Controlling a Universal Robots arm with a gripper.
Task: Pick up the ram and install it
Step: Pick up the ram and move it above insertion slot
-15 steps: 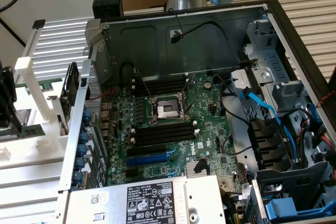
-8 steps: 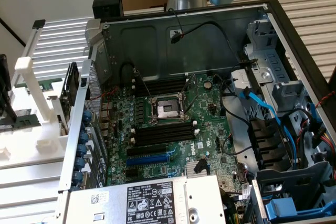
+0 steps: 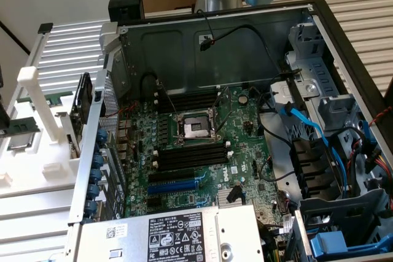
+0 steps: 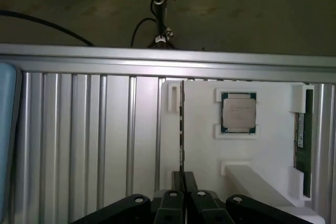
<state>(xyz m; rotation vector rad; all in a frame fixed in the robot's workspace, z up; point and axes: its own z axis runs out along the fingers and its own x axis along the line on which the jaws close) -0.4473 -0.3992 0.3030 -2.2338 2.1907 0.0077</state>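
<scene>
The gripper holds one ram stick (image 4: 181, 124), seen edge-on, and the white holder carries a second ram stick (image 4: 302, 135) at one edge, two in all, with one processor chip (image 4: 238, 112) between them. The motherboard (image 3: 245, 151) has one processor socket (image 3: 193, 128), two banks of black memory slots (image 3: 190, 156) and one blue slot (image 3: 175, 185).

Soft, even light fills the open grey metal computer case (image 3: 245, 47), leaving its green motherboard (image 3: 236, 170) in mild shade. In my wrist view the white moulded plastic tray (image 4: 199, 150) glows pale, the ribbed aluminium table (image 4: 79, 140) carries faint sheen, the brown floor (image 4: 252, 9) is dim, and my black gripper (image 4: 184, 182) reads as silhouette.
</scene>
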